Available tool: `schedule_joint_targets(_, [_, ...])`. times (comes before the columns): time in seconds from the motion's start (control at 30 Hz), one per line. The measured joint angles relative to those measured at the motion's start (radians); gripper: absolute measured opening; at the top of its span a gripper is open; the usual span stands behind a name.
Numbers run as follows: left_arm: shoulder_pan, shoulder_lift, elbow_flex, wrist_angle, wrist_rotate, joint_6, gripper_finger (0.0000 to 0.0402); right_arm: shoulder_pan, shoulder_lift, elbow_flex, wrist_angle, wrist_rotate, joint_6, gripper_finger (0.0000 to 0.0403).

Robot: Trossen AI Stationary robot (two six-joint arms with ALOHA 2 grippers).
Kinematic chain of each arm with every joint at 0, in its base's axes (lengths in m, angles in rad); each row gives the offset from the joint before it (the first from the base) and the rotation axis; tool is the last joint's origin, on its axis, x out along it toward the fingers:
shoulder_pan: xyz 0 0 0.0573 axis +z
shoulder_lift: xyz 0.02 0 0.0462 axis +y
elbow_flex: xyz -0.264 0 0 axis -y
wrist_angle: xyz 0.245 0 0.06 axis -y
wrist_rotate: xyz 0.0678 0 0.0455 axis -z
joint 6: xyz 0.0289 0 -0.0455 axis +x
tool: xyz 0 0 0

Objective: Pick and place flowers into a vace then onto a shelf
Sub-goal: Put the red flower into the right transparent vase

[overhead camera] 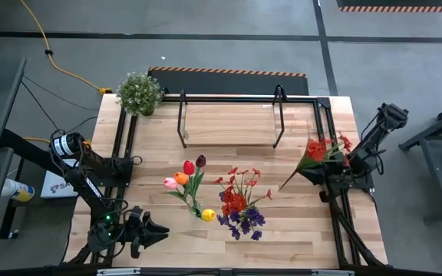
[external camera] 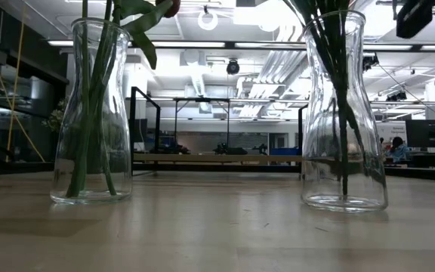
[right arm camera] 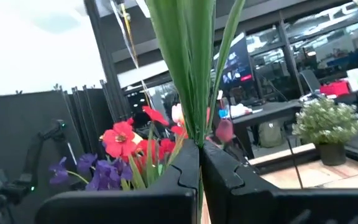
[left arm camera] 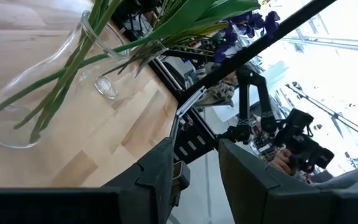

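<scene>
Gripping red flowers, right pincer clamped; left pincer part-open, empty; plank tabletop.

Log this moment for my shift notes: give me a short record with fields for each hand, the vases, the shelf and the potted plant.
right hand: shut on a red flower spray, at the table's right edge
left hand: empty, parked at the near-left corner
tulip vase: upright on the table, holds tulips
spray vase: upright, holds red and purple sprays
shelf: far side, nothing on it
potted plant: far-left corner
</scene>
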Motion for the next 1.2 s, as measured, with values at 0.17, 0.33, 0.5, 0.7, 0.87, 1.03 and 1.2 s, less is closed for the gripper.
schedule_joint_targets(0.17, [0.000, 0.000, 0.000, 0.000, 0.000, -0.004, 0.0163, -0.069, 0.116, 0.060, 0.008, -0.099, 0.044, 0.0000])
schedule_joint_targets(0.33, [0.000, 0.000, 0.000, 0.000, 0.000, -0.004, 0.0163, -0.138, 0.249, 0.102, 0.002, -0.194, 0.121, 0.0000])
schedule_joint_targets(0.5, [0.000, 0.000, 0.000, 0.000, 0.000, -0.003, 0.0163, -0.203, 0.362, 0.147, 0.033, -0.285, 0.159, 0.0000])
schedule_joint_targets(0.7, [0.000, 0.000, 0.000, 0.000, 0.000, -0.003, 0.0163, -0.258, 0.502, 0.167, 0.149, -0.349, 0.188, 0.0000])
schedule_joint_targets(0.87, [0.000, 0.000, 0.000, 0.000, 0.000, -0.002, 0.0163, -0.281, 0.592, 0.167, 0.294, -0.402, 0.215, 0.0000])
schedule_joint_targets(1.03, [0.000, 0.000, 0.000, 0.000, 0.000, -0.001, 0.0163, -0.281, 0.651, 0.167, 0.318, -0.401, 0.262, 0.0000])
schedule_joint_targets(1.2, [0.000, 0.000, 0.000, -0.001, 0.000, 0.000, 0.0163, -0.279, 0.695, 0.167, 0.319, -0.398, 0.294, 0.0000])
